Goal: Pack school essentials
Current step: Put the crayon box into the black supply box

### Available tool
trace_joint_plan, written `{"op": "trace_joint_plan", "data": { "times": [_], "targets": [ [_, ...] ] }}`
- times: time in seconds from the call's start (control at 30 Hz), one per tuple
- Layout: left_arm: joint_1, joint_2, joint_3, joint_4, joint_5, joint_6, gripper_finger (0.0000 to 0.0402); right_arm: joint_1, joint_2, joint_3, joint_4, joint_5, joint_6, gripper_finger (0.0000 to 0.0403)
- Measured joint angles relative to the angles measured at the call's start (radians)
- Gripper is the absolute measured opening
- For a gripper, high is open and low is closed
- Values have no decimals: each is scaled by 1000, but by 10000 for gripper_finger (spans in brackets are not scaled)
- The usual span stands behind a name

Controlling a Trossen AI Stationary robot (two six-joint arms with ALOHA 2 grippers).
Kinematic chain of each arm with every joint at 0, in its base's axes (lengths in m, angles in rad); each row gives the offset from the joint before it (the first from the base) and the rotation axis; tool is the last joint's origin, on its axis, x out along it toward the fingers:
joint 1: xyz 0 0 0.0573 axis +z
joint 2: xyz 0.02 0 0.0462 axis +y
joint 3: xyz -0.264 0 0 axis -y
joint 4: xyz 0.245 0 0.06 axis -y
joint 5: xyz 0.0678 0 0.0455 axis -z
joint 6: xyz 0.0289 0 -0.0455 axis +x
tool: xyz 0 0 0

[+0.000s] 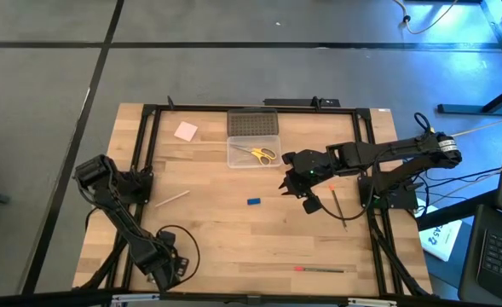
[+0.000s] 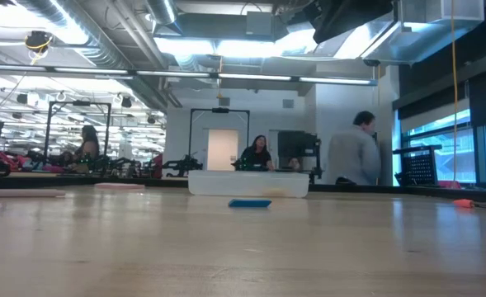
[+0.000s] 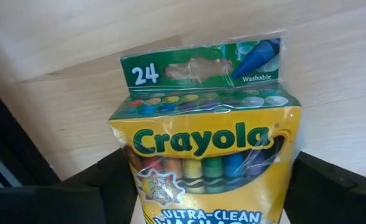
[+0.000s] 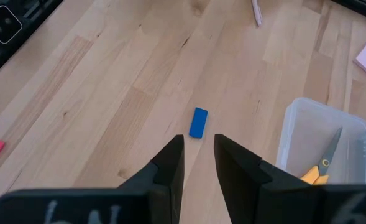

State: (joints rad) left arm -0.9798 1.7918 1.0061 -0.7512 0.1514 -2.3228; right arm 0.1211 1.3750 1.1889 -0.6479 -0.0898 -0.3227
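Wooden table (image 1: 225, 239) carries case (image 1: 253, 155), pad (image 1: 186, 131), block (image 1: 253, 202), perhaps pens

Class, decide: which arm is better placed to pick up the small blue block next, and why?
Right. The right tool hangs open just short of the small blue rectangular block, which lies free on the wood. The left tool is at the table's near-left corner, closing on the green-and-yellow crayon box.

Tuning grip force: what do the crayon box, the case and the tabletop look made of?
Green-and-yellow crayon box: printed cardboard, glossy; glare suggests film wrap. Clear rectangular plastic case: translucent plastic, yellow-handled scissors visible inside it. Tabletop: pale wood, plank seams and grain showing.
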Motion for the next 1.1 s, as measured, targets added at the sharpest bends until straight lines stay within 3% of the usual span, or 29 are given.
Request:
{"op": "trace_joint_plan", "data": {
  "times": [0.37, 0.6, 1.1],
  "targets": [
    [38, 6, 42, -72, -6, 111, 293, 0, 0, 0, 0, 0, 0, 91],
    [89, 7, 145, -243, -127, 210, 293, 0, 0, 0, 0, 0, 0, 91],
    [290, 2, 306, -454, -234, 528, 292, 0, 0, 0, 0, 0, 0, 91]
  ]
}}
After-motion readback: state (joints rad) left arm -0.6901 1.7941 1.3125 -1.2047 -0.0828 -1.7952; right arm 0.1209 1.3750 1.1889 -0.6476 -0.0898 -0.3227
